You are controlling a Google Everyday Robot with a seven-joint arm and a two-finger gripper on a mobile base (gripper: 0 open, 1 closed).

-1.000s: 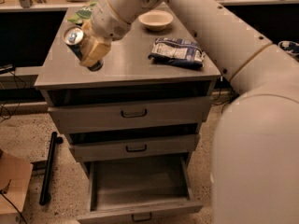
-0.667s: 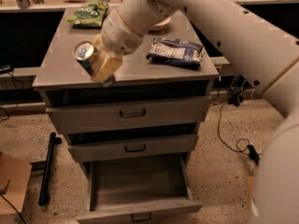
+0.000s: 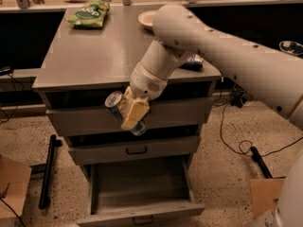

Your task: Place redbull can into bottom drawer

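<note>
The redbull can (image 3: 114, 100), a slim blue-and-silver metal drink can with a silver top, has been carried off the grey cabinet top (image 3: 94, 51) within the last second and is now held in the air in front of the top drawer's face (image 3: 75, 119). It is tilted, with its silver top toward the upper left and its base toward the lower right. The can is clamped across its middle between the pale yellowish fingers of the two-finger gripper (image 3: 131, 115), whose jaws are closed to the width of the can. A second ago the can was still near the cabinet top's front edge; since then it has been lowered and brought forward. The bottom drawer (image 3: 142, 186), the lowest grey metal drawer, stands pulled open well below the can, and its box is seen to be bare. The carry is therefore judged about half done: a further descent past the middle drawer's dark handle (image 3: 136, 150) is needed before release. The green snack bag (image 3: 88, 13) and the pale bowl (image 3: 147, 18) are left on the cabinet top.
</note>
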